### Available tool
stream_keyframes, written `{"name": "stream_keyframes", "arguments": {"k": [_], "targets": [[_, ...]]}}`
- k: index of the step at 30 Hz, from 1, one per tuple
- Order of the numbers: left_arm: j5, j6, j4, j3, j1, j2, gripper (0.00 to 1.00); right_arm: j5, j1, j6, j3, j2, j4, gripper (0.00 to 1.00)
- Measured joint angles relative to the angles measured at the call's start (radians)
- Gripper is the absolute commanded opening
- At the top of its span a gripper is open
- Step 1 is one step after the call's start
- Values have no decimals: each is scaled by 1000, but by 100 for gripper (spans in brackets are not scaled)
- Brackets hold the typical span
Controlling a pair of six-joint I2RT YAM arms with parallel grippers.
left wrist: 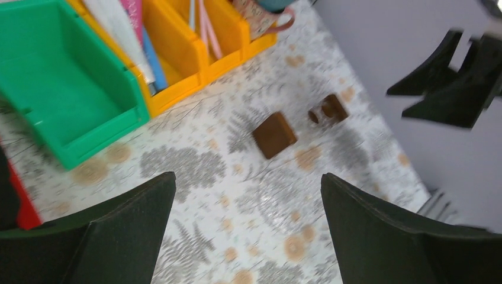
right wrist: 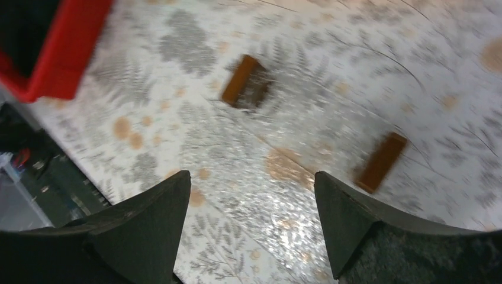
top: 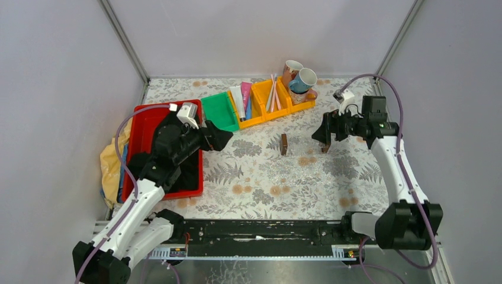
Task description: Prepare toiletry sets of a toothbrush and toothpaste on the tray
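The toothbrushes (top: 272, 93) are leaning together in one compartment of the yellow bin row (top: 263, 117). The toothpaste tubes (top: 243, 99) are lying in the compartment next to it, on the side of the green bin (top: 220, 112). None of them is sitting on the red tray (top: 137, 136) yet.

The left gripper (top: 224, 139) is hovering over the table at the tray's right edge, with its fingers spread wide and carrying nothing. From this hand the tubes are lying just ahead and slightly to the right, past the corner of the green bin. The toothbrushes are sitting one compartment further right. Both kinds are pointing their long axes away from the hand, front to back along the bins. That is roughly in line with its reach, so the fingers would probably have to close across them from the sides.

The right gripper (top: 322, 135) is also gaping wide and empty, hanging over the brown blocks (top: 284, 144), one of them almost under its fingers. The toothbrushes are lying to its left and further from the arm bases.

The left hand looks better placed for the tubes, being nearer and having the tray right behind it. The toothbrushes seem about equally far from both hands, though the right one is working well apart from the tray.
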Motion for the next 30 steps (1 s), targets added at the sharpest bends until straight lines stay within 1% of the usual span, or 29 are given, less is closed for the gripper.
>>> {"name": "stream_keyframes", "arguments": {"k": [4,6,9,12,15,18,21,30], "targets": [[0,-139,127,-9,0,39,100,-197,1,-18,-10,-64,13,84],[-9,-195,181,-8,0,77,100,-263,0,-8,-10,-79,43,84],[-15,-227,200,12,0,148,100,-336,0,35,-5,-80,101,84],[-31,-231,197,77,0,243,100,-377,0,64,-3,-78,135,84],[-68,-233,192,153,0,338,100,-381,0,72,-19,-84,164,84],[-124,-237,170,237,-5,428,100,-379,-6,76,-68,-106,180,85],[-225,-235,122,348,-31,526,100,-372,-20,74,-100,-123,179,84],[-503,-208,-81,654,-135,787,100,-307,-47,64,-100,-129,179,84]]}}
